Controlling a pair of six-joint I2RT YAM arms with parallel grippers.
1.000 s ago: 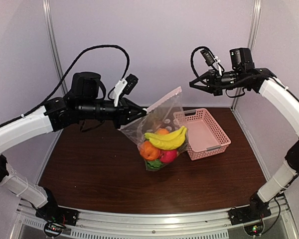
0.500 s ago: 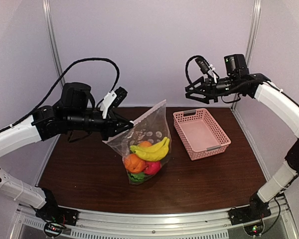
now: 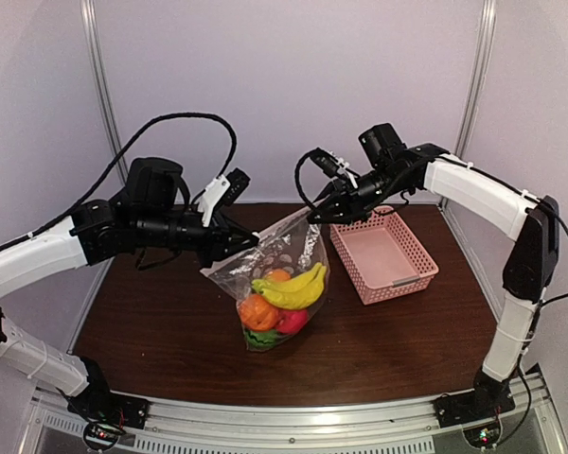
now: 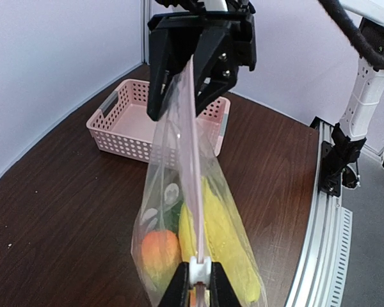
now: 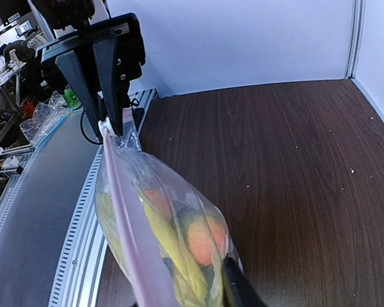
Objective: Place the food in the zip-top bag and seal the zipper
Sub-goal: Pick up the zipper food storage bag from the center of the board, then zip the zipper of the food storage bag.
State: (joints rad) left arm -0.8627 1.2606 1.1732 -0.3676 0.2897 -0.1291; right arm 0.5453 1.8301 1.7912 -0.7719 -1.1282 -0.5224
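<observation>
Brought across from above the pink basket point(image 3: 399, 284) since the earlier frame, the right jaws are now set at the end of the zipper point(image 3: 284, 225) opposite the left jaws. The zip-top bag point(image 3: 286, 251) is held up below and between the two sets of jaws, with its zipper stretched in a straight line from one to the other. The food is seen inside the bag, hanging lower than both sets of jaws: a yellow banana bunch point(image 3: 290, 288), an orange point(image 3: 257, 310), a red-pink fruit point(image 3: 292, 320) and a green piece point(image 3: 260, 335) at the very bottom.

The left jaws are clamped together on the zipper's near end, and the small white slider tab point(image 4: 195, 270) is seen right at their tips. The right jaws are shown apart in the left wrist view, one finger on each side of the strip, so that the strip runs through the gap between them. Whether the bag's bottom rests on the worktop point(image 3: 170, 322) cannot be told. The basket is found just below the right jaws, on the side away from the left jaws, standing on the dark worktop and apart from the bag.
</observation>
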